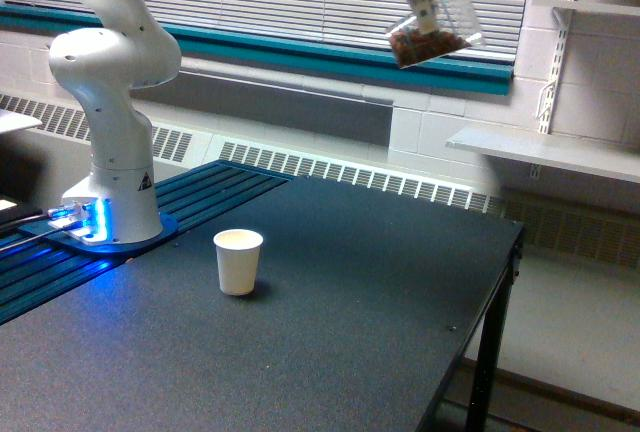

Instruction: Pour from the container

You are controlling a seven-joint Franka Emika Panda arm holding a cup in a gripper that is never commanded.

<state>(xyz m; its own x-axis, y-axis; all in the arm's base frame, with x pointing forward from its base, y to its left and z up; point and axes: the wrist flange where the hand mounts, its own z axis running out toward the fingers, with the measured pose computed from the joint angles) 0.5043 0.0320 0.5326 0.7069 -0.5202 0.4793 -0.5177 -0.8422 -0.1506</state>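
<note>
The container [436, 32], a small clear plastic cup with brown nuts lying in its lower side, hangs tilted high near the top of the exterior view, in front of the window blinds. My gripper [424, 14] is shut on it, its white fingers reaching down from the upper edge. A white paper cup [238, 261] stands upright on the black table [330, 332], far below the container and toward the exterior view's left of it.
The arm's white base [112, 132] rises at the exterior view's left, with a blue light at its foot. The table's edge [470, 352] drops off on the exterior view's right. A white shelf [545, 152] juts from the wall behind.
</note>
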